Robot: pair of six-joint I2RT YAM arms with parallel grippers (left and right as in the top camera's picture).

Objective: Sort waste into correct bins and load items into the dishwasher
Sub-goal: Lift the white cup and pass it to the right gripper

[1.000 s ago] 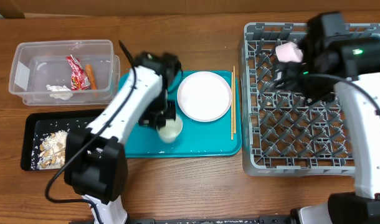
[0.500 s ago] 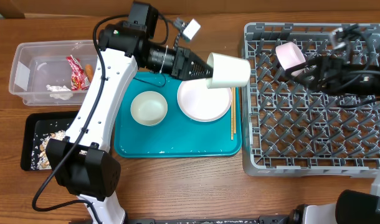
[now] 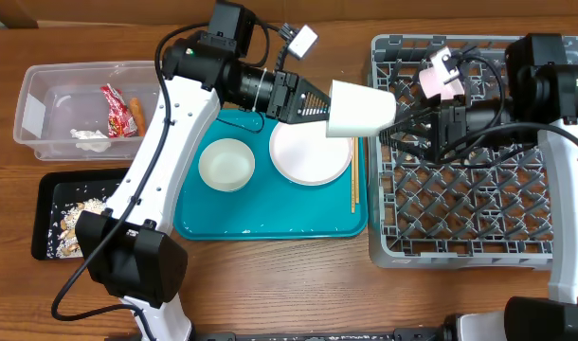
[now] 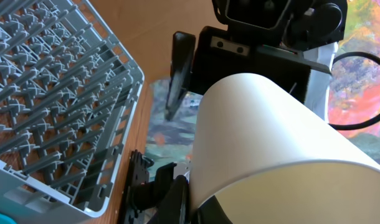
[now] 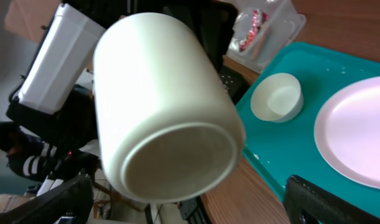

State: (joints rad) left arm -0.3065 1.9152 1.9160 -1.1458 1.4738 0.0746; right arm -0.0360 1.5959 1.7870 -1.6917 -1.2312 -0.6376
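From overhead, my left gripper (image 3: 323,103) is clenched on the rim of the white cup (image 3: 362,107), which lies on its side in the air, over the gap between the teal tray (image 3: 204,213) and the dish rack (image 3: 469,204). My right gripper (image 3: 403,128) faces the cup's base from above the rack, close to it. I cannot tell from here whether it touches. 1 pink bowl (image 3: 442,78) stands in the rack's far rows. On the tray sit 1 bowl (image 3: 225,163), the plate (image 3: 311,147) and the chopsticks (image 3: 354,170). The clear tub (image 3: 43,114) holds the red wrapper (image 3: 114,108), and the black tray (image 3: 45,204) holds the scraps (image 3: 81,223).

In my left wrist view, the cup (image 4: 271,143) fills the frame and the rack (image 4: 47,93) lies to the left.

In my right wrist view, the cup's base (image 5: 171,158) points at me. My 2 fingers (image 5: 59,199) are spread wide at the bottom corners, gripping nothing.
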